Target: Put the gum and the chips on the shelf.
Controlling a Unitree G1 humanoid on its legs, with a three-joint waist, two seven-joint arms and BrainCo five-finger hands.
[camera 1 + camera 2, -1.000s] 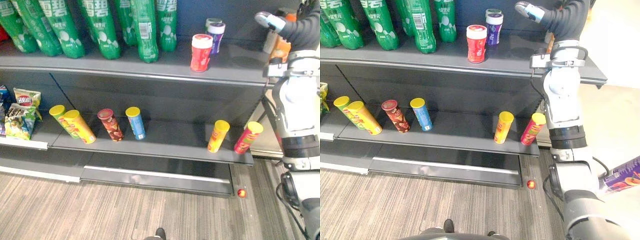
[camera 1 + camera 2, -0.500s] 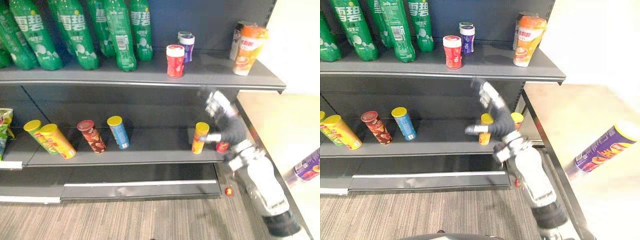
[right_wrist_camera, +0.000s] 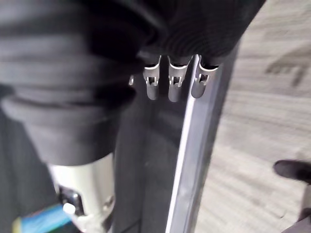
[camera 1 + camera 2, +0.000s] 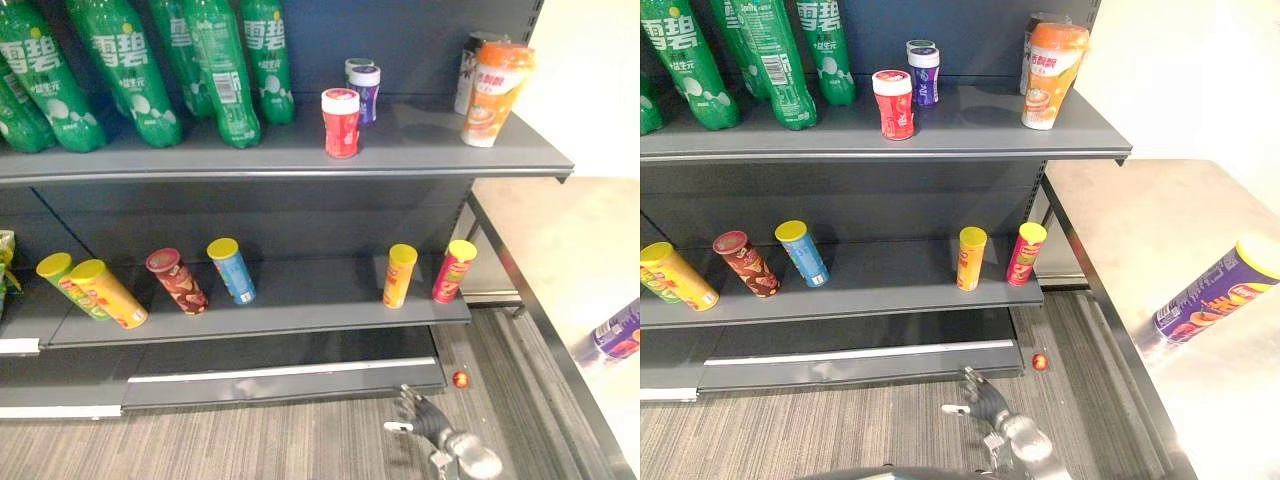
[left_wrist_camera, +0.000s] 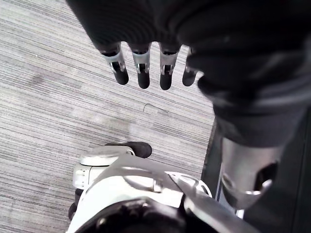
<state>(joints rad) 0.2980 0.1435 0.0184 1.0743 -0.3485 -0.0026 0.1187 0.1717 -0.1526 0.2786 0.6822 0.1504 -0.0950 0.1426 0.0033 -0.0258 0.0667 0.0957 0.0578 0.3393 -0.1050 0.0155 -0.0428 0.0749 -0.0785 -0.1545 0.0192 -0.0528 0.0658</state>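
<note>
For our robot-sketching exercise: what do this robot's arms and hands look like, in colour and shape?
The left hand has slim silver fingers with rounded dark tips in a row; the right hand shows matching silver fingers. A dark ribbed cover wraps each hand's back and wrist, and the forearms beyond are smooth silver-grey tubes.

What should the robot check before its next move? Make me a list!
1. Right hand empty and open: ok, it hangs low near the floor.
2. Left hand empty, fingers straight: ok.
3. Purple chips can on a shelf: not ok, it stands on the pale table at the right.
4. Red gum jar upright on the top shelf: ok.
5. Free room on the lower shelf between the blue can and the yellow can: ok.
</note>
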